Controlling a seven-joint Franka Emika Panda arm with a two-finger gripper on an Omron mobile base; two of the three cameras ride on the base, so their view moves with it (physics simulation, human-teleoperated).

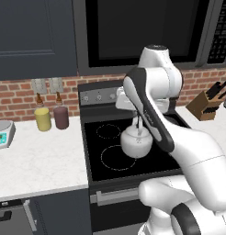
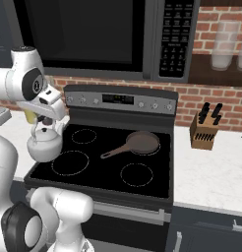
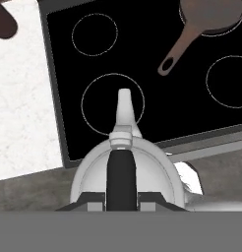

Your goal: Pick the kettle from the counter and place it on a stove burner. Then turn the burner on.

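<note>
Gripper clamped on kettle handle — carry level over largest burner ring, centre, then lower gently.

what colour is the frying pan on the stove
Brown, the frying pan shows best in the right base view.

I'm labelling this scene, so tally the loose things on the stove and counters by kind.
Kettle: 1
Skillet: 1
Jars, yellow and maroon: 2
Knife block: 1
Kitchen scale: 1
Total: 6
</note>
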